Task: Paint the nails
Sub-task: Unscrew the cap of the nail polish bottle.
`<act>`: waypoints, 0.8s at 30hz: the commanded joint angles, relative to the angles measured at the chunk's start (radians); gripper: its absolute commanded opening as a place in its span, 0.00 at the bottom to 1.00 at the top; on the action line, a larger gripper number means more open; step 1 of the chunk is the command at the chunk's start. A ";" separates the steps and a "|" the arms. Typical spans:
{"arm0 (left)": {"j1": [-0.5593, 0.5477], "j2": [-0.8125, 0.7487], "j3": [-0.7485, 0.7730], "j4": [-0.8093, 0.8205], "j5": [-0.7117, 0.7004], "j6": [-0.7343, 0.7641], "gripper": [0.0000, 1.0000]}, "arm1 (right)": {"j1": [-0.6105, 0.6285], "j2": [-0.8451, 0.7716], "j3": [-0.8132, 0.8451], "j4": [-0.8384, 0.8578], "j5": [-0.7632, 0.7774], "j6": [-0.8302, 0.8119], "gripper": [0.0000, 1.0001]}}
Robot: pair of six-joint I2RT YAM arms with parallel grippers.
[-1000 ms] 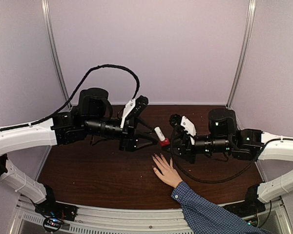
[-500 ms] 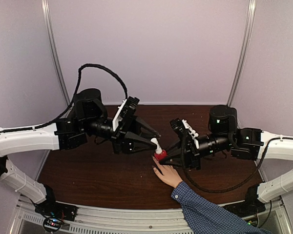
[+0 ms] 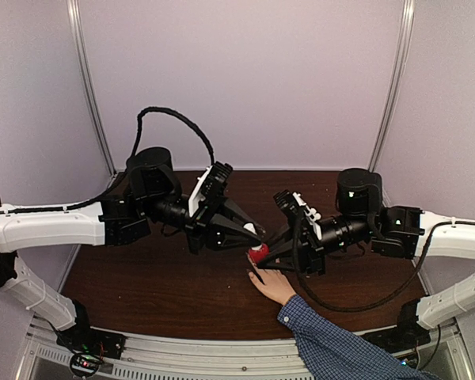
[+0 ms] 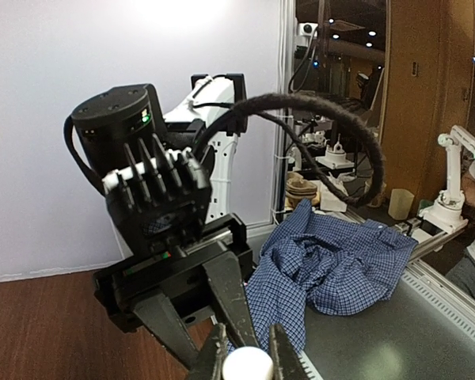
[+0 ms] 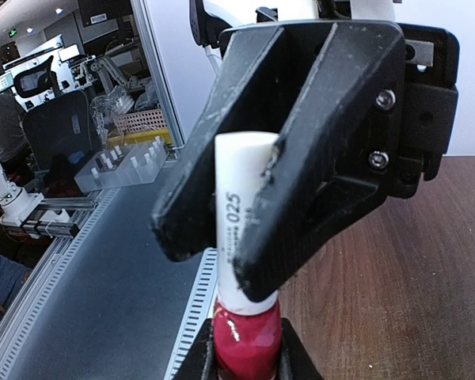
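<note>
Left hand point(image 3: 256, 233) is clenched on the white cap point(image 3: 257, 229) of the red bottle point(image 3: 258, 252). The left wrist view shows both fingertips point(image 4: 216, 358) pressed against the cap's sides.

Right hand point(image 3: 261, 256) is clenched on the bottle's red body, directly beneath the left hand. The cap is not yet off.

The bottle's long axis stands roughly upright, with the cap end toward the left hand.

The nails point(image 3: 252, 274) lie just below the right hand, on its near side. They belong to the person's hand point(image 3: 271, 282), which lies flat on the surface point(image 3: 158, 285) with its fingers pointing toward the bottle. They are too small to tell whether painted or bare.

The right hand is the nearer to the nails; the left sits just above it.

Judgement: the brush likely comes out with the cap. The left hand would then pull along the bottle's axis, away from the right hand, and swing down toward the near side to reach the nails.
</note>
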 commanded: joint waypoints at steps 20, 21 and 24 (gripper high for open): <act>-0.003 -0.012 0.014 -0.011 -0.394 -0.036 0.00 | -0.009 -0.052 0.014 0.029 0.554 0.032 0.00; -0.003 -0.010 0.013 -0.013 -0.424 -0.039 0.00 | -0.009 -0.049 0.017 0.026 0.584 0.033 0.00; -0.003 -0.003 0.015 -0.019 -0.539 -0.058 0.00 | -0.009 -0.035 0.028 0.012 0.691 0.035 0.00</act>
